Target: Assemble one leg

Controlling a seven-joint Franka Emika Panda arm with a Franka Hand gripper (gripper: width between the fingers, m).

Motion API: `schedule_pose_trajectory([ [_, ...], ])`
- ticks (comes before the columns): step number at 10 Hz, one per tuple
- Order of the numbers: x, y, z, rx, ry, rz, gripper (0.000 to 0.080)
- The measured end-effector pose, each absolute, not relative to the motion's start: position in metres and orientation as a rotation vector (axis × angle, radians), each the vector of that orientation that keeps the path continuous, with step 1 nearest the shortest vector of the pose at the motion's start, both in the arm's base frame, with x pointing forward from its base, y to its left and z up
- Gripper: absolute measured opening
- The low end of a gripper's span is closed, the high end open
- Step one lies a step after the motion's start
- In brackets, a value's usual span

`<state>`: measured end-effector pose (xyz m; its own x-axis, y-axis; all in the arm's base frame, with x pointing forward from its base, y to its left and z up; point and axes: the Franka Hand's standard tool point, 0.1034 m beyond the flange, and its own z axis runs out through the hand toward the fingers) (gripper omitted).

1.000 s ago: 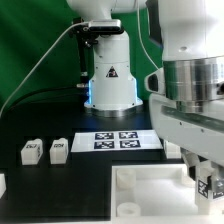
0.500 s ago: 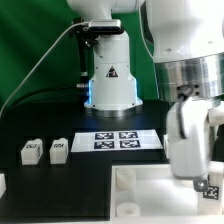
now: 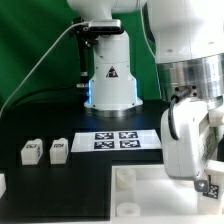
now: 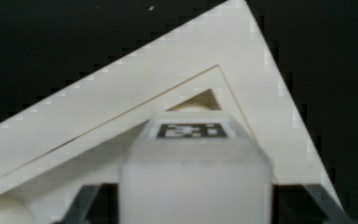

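Black table, green backdrop, leg going into the tabletop corner

The gripper (image 4: 190, 190) is clamped on the leg (image 4: 194, 165), holding it upright over a corner of the white tabletop (image 4: 87, 120); looks like light, stiff, smooth plastic to me, so a squeeze on its flat sides seems right. Two spare legs (image 3: 45, 151) sit near the marker board (image 3: 118, 141)
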<state>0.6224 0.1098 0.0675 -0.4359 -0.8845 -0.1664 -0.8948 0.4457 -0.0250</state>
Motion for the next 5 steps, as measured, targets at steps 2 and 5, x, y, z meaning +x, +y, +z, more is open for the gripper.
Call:
schedule_pose_trajectory([
  [2,0.62,0.115,0.064,-1.746,2.437,0.077,0.06],
  [5,0.62,0.121,0.065,-2.251,2.012,-0.001,0.0648],
])
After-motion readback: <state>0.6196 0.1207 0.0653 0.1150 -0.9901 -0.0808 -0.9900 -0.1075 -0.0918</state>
